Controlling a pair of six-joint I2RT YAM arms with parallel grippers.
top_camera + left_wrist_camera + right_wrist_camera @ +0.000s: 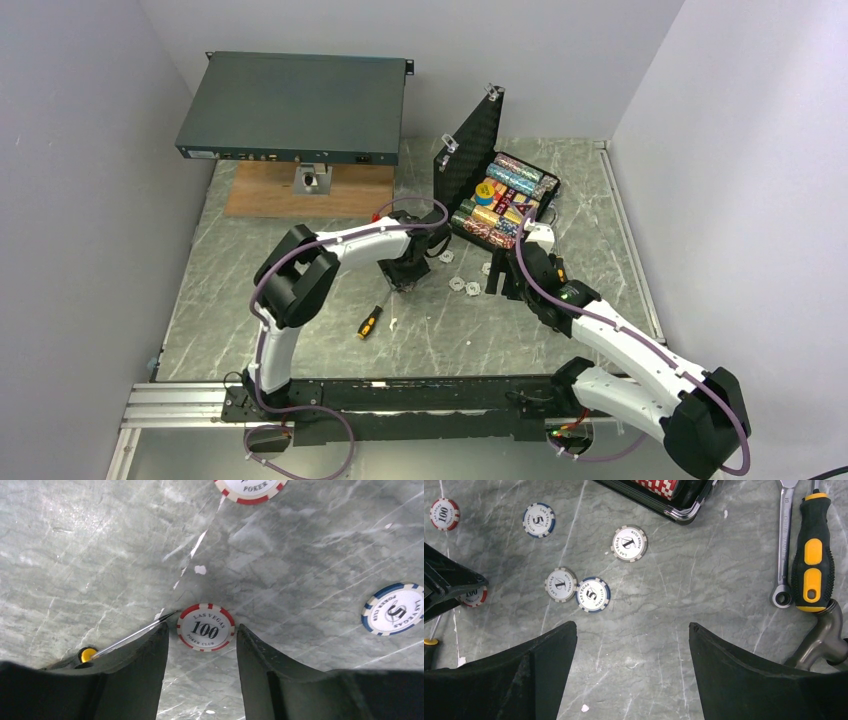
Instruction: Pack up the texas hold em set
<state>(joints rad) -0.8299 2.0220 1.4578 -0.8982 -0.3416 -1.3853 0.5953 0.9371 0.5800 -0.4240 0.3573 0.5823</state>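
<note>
The small black case (548, 190) stands open at the back, its lid (470, 150) upright, with multicoloured chip rows (510, 180) inside. A blue-yellow round item (480, 198) lies among them. I cannot make out the red token. Several loose chips (463, 284) lie on the table in front of the case. My left gripper (202, 627) is open, low over the table, its fingertips either side of a red-edged "100" chip (205, 627) without touching it. My right gripper (632, 630) is open and empty, just short of a grey "1" chip (560, 584) and a blue "5" chip (593, 594).
An orange-and-black screwdriver (370, 322) lies by the left arm, its tip beside the left finger (135, 635). Another screwdriver (811, 550) and a ratchet wrench (785, 540) lie right of the right gripper. The dark-green rack unit (295, 105) sits on a wooden board (270, 195) at the back left.
</note>
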